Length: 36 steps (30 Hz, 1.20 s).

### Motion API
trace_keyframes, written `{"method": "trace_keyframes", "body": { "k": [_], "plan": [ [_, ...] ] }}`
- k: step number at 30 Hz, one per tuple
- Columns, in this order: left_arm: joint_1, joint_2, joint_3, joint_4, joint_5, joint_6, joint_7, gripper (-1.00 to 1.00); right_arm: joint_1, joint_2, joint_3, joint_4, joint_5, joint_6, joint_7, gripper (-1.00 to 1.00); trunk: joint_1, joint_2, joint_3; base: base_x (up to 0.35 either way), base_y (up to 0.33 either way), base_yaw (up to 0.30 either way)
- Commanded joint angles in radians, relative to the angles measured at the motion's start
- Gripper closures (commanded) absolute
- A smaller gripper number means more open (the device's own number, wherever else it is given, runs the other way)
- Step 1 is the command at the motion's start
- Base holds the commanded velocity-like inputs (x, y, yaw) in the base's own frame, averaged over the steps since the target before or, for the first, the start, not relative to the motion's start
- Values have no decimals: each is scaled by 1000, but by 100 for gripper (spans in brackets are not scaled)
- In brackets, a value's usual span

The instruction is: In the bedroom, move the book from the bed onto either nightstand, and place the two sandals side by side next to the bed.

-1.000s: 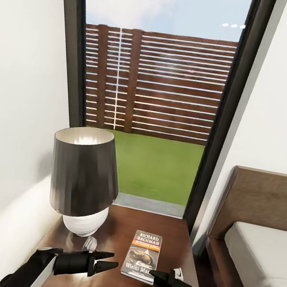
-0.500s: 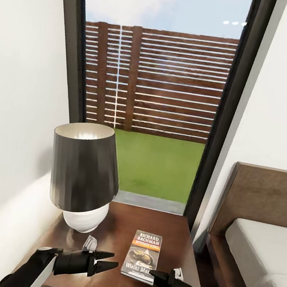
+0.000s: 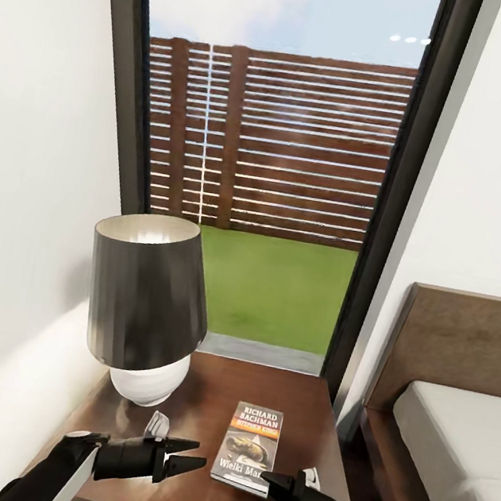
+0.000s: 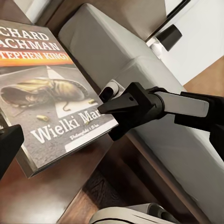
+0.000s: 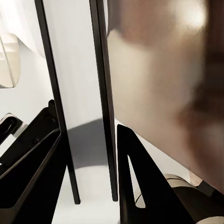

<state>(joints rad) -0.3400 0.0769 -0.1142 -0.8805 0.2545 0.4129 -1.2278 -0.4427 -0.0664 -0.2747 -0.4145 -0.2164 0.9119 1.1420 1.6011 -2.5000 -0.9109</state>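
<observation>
Between both claws, book [image 3: 252, 447] held over nightstand [image 3: 298, 418] by the right one

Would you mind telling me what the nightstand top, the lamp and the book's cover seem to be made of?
The nightstand top looks like dark brown wood with a glossy finish: it mirrors window light. The lamp has a dark, smooth shade, possibly metal or plastic, over a white ribbed base, perhaps ceramic. The book looks like a paperback with a printed, slightly glossy card cover.

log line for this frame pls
phase: carrying book to nightstand | book: in right gripper, over nightstand | left gripper: open, empty | right gripper: closed, holding book | bed: right of nightstand
</observation>
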Motion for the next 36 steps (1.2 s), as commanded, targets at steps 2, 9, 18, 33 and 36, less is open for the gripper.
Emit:
{"method": "trace_keyframes", "body": {
  "k": [2, 9, 18, 33, 36],
  "plan": [
    [-1, 1, -4, 0, 9, 10, 1, -100, -1, 0, -3, 0, 1, 4, 2, 100, 0, -1, -5, 0, 0, 0],
    [-1, 1, -4, 0, 9, 10, 1, -100, -1, 0, -3, 0, 1, 4, 2, 100, 2, -2, -20, 0, 0, 0],
    [-1, 1, -4, 0, 9, 10, 1, -100, -1, 0, -3, 0, 1, 4, 2, 100, 2, -2, -20, 0, 0, 0],
    [-1, 1, -4, 0, 9, 10, 1, -100, -1, 0, -3, 0, 1, 4, 2, 100, 4, -3, -36, 0, 0, 0],
    [-1, 1, -4, 0, 9, 10, 1, -100, -1, 0, -3, 0, 1, 4, 2, 100, 4, -3, -36, 0, 0, 0]
  ]
}}
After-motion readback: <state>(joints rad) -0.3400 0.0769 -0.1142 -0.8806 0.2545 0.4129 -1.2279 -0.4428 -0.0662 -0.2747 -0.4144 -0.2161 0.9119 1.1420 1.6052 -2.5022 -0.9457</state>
